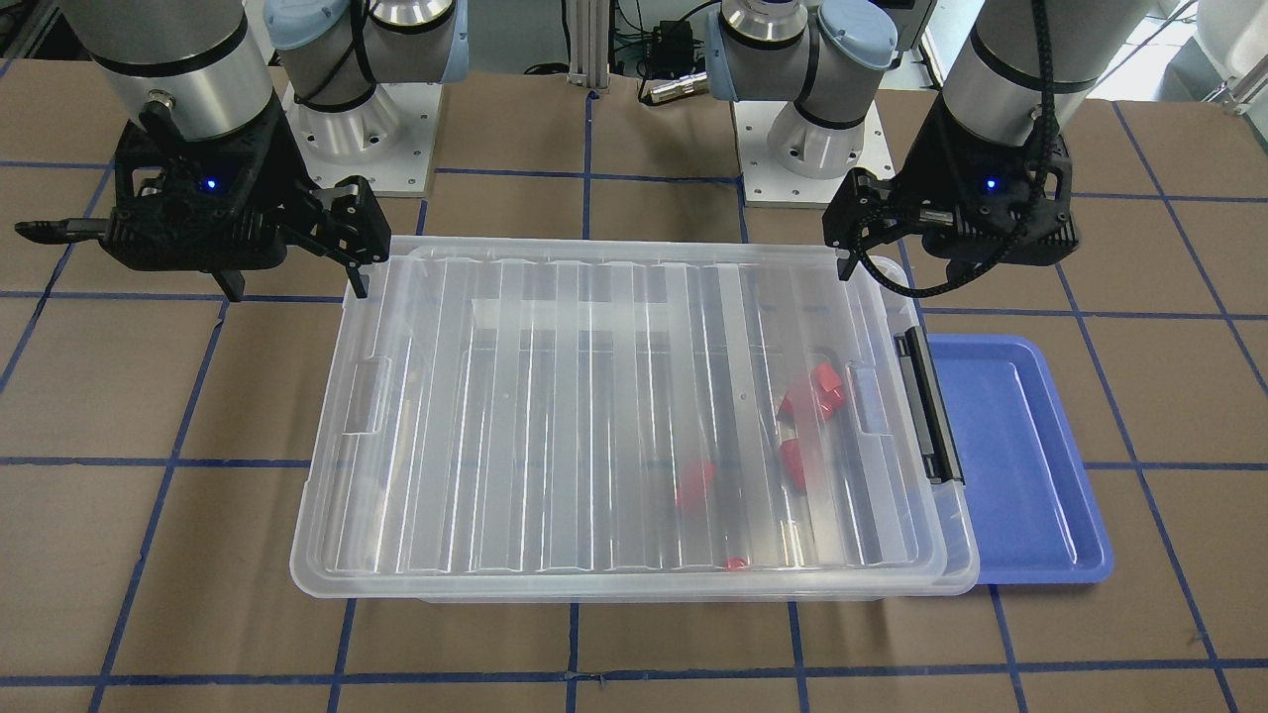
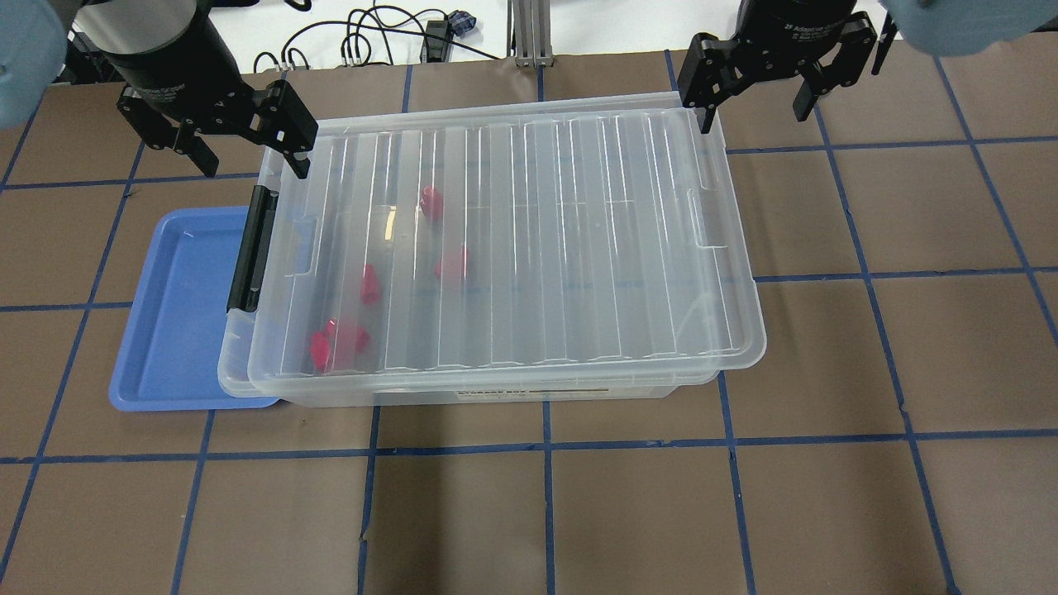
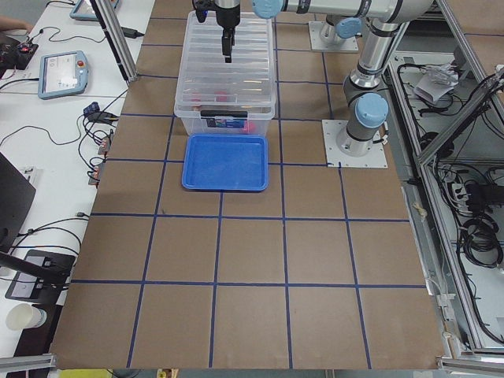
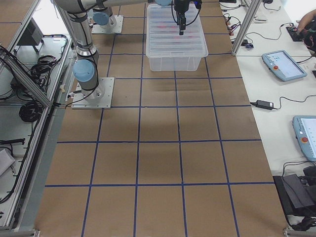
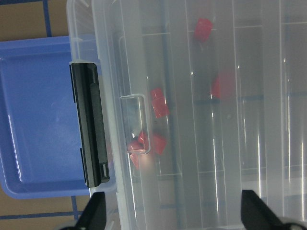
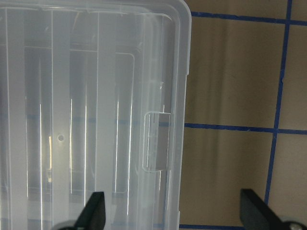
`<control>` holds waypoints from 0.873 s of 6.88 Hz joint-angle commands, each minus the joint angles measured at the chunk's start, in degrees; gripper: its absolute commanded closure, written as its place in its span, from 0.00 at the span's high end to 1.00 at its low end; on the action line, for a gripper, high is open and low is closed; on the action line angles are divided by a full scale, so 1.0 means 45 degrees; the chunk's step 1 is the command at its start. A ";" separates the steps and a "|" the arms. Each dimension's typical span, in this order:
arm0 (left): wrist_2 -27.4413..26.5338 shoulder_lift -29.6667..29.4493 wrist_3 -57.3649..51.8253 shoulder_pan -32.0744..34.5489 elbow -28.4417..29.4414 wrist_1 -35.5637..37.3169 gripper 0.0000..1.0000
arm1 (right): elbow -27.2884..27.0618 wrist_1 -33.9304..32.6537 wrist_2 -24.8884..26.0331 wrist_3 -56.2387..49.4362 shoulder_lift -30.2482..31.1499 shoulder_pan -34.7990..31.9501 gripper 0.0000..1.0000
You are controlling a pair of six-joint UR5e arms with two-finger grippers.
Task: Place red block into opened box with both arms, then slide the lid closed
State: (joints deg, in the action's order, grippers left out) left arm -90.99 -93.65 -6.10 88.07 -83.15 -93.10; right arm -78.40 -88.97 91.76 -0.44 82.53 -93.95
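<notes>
The clear ridged lid [image 2: 529, 240] lies over the clear box [image 2: 496, 395], covering nearly all of it. The box's black latch bar [image 2: 252, 248] shows just past the lid's left end. Several red blocks [image 2: 369, 283] lie inside, seen through the lid [image 1: 634, 416], mostly toward the latch end [image 1: 812, 391]. My left gripper [image 2: 248, 157] is open at the lid's far left corner, one finger over the lid edge. My right gripper [image 2: 754, 114] is open at the far right corner, and holds nothing. The left wrist view shows blocks [image 5: 158, 103] under the lid.
A flat blue tray [image 2: 178, 314] lies against the box's latch end, on my left [image 1: 1020, 465]. Brown table with blue tape lines surrounds the box. Both arm bases [image 1: 357, 119] stand on the box's near side. Tablets and cables lie beyond the table's far edge [image 3: 67, 71].
</notes>
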 commanded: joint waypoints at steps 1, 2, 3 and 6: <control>-0.0383 0.0010 -0.0032 0.0000 0.0000 0.0005 1.00 | -0.0020 0.0005 -0.0001 0.0000 0.0019 0.0000 1.00; -0.0290 -0.0029 0.0027 0.0000 0.0000 0.0005 1.00 | -0.0020 0.0005 0.0019 0.0000 0.0000 0.0000 1.00; -0.0212 -0.0049 0.0047 0.0000 0.0000 0.0024 1.00 | -0.0020 0.0005 -0.0001 0.0000 0.0000 0.0000 1.00; -0.0230 -0.0029 0.0047 0.0020 0.0000 0.0005 1.00 | -0.0020 0.0025 -0.0001 0.0000 0.0000 0.0019 1.00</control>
State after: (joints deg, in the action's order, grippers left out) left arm -91.96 -93.81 -5.84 88.14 -83.14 -93.07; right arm -78.48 -88.93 91.76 -0.44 82.53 -93.95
